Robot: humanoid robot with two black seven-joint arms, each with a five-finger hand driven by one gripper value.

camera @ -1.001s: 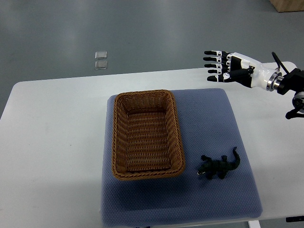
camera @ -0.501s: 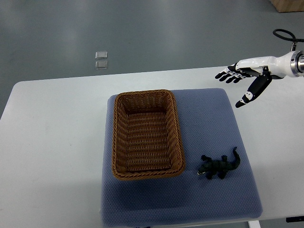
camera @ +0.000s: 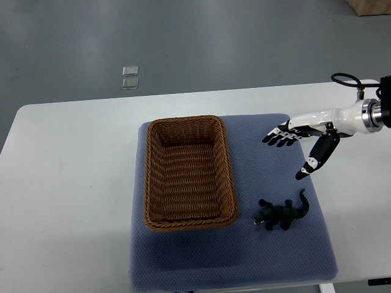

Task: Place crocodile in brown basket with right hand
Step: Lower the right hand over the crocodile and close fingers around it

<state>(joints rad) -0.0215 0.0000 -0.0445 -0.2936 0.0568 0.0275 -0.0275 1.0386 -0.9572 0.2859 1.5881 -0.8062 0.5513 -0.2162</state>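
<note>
Surface: white table (camera: 73,183) w/ rounded corners, filling the lower two thirds of the frame. Grey floor (camera: 183,36) behind it. Blue mat (camera: 269,256), dimpled texture, lies centre to lower right. Two small clear squares (camera: 129,77) sit on the floor, upper left of centre.

Basket (camera: 146,177): brown woven wicker, rectangular, on the mat's left part.

Crocodile (camera: 281,213): dark green toy on the mat, lower right, near the basket but apart from it.

Right hand (camera: 308,131): white w/ black fingertips, at centre right, fingers close together, thumb angled down, holding nothing. Its arm is cut off at the right edge.

Brown corner (camera: 369,6) at upper right is cropped; type unclear.
</note>
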